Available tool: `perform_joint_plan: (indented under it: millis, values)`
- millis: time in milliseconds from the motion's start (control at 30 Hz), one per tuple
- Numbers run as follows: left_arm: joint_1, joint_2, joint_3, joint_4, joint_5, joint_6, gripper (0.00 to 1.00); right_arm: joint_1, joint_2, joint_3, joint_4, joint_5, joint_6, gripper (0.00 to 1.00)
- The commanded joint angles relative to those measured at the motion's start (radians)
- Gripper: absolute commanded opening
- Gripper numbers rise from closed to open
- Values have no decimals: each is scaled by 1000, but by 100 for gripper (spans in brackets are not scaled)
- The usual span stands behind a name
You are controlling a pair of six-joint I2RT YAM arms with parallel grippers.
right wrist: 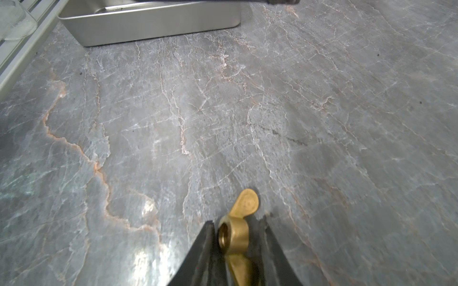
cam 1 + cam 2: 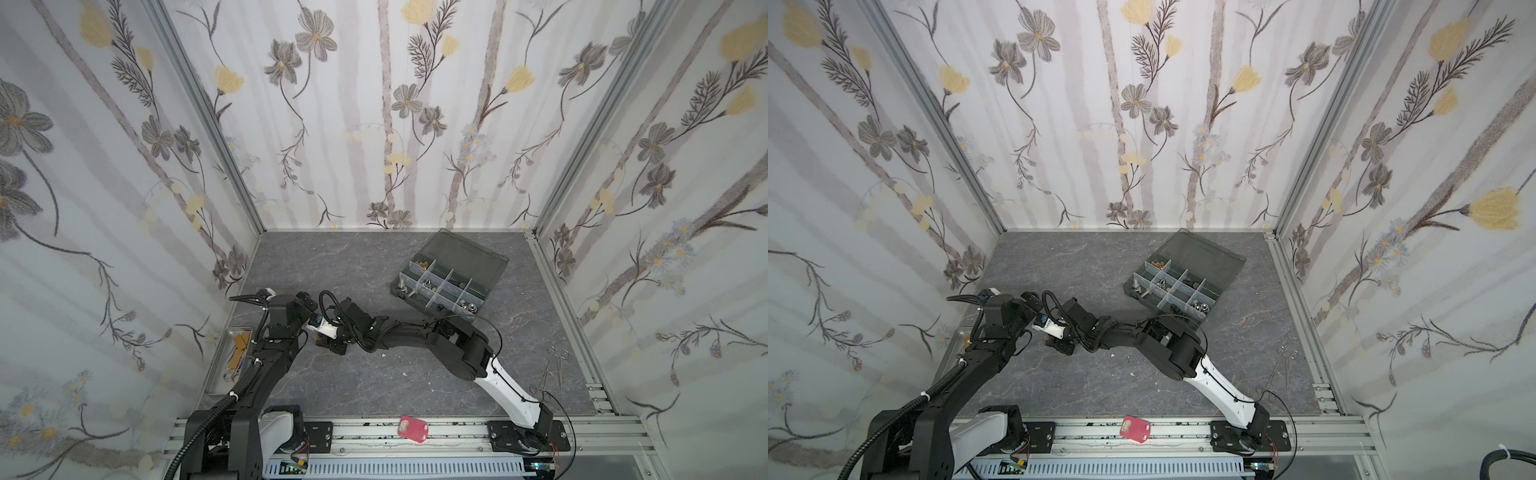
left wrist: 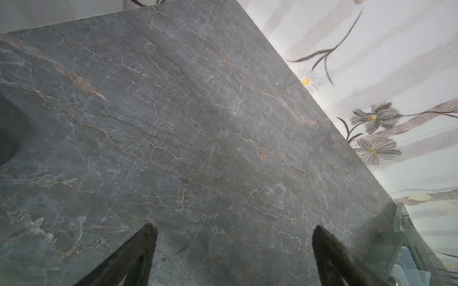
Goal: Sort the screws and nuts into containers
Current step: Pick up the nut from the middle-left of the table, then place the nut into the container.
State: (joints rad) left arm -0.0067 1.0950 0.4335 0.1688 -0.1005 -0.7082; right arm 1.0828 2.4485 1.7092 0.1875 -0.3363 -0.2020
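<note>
A brass wing nut (image 1: pixel 235 235) is clamped between the fingers of the right gripper (image 1: pixel 238 220), with one wing left sticking out past the tips, just above the grey table (image 1: pixel 322 123). A steel tray (image 1: pixel 148 27) is seen beyond it in the right wrist view. The left gripper (image 3: pixel 234 227) is spread wide with nothing held, and bare table is seen beneath it. In both top views the two arm tips are seen close together at the left-centre of the table, near the tray (image 2: pixel 226 361), well apart from the box (image 2: pixel 432 311). The box is set askew towards the far right, and its smoky lid (image 2: pixel 469 253) is folded back flat. Silver screws (image 2: pixel 405 287) and nuts (image 2: pixel 468 306) are held in separate cells (image 2: pixel 440 279) (too small to be counted), and brass bits (image 2: pixel 422 264) are kept in a far cell. Forceps (image 2: pixel 555 370) are laid near the right edge
</note>
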Motion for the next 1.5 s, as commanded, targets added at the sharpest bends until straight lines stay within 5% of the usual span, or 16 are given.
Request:
perform_joint_plan:
  millis: [0,267,567,900,1200,1467]
  values:
    - [-6,5,-9,-28,88,29,97,11,16,-1,-123,18,-22,23]
    - [-4,11,-5,-27,90,30,98,-1,-68,-58,-101,11,-17,11]
    - [-23,9,24,9,177,100,100,-67,-326,-339,74,-9,55,10]
    - [-274,23,77,180,211,215,100,-308,-626,-569,72,48,124,12]
    - [-470,159,223,305,260,316,100,-587,-583,-441,-58,108,158,12]
    - [-495,223,225,317,245,319,100,-703,-406,-241,-185,72,164,13]
